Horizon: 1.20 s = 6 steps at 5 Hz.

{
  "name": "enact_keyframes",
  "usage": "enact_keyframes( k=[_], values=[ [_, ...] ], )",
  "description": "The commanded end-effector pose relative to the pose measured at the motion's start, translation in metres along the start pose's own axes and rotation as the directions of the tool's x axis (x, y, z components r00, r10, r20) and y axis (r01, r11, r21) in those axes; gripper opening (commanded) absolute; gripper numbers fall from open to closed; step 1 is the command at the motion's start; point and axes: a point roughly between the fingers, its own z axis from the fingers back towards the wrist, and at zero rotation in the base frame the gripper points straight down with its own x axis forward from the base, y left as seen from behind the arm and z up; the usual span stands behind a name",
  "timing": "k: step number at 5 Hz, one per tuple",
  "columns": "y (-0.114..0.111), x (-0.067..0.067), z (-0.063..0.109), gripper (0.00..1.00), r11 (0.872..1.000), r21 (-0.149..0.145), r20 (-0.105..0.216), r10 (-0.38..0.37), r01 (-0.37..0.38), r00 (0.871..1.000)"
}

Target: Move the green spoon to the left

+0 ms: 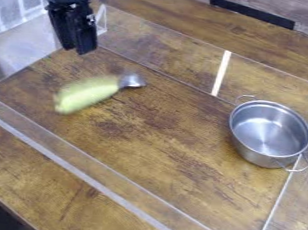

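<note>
From my screen I see a wooden table (158, 107), dark brown with heavy grain and worn, lighter streaks. A low clear plastic wall (104, 188) runs around the work area; its near edge cuts across the lower left of the view, and its right side catches a bright strip of glare beside the pot. The round steel pot (269, 133) stands upright on the right side of the table, just inside that wall, and I see nothing inside it, with small loop handles at its rim. At the far edge I can make out a dark flat strip (253, 9), too indistinct to identify.
</note>
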Motion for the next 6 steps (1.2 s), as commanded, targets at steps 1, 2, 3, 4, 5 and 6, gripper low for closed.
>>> enact_keyframes(
  k=[1,2,3,4,5,6],
  values=[
    [0.006,-0.002,0.013,1.00,0.998,0.039,0.068,0.039,-0.042,0.997],
    [0.006,0.000,-0.001,1.00,0.997,0.040,0.073,0.063,-0.066,0.995],
    [0.009,0.000,-0.021,1.00,0.997,0.036,0.067,0.065,-0.068,0.996],
    [0.013,0.000,-0.041,1.00,0.997,0.035,0.060,0.073,-0.075,0.996],
    [0.011,0.002,-0.046,1.00,0.996,0.035,0.055,0.079,-0.081,0.995],
    [0.009,0.004,-0.046,1.00,0.995,0.032,0.053,0.091,-0.092,0.994]
  ],
)
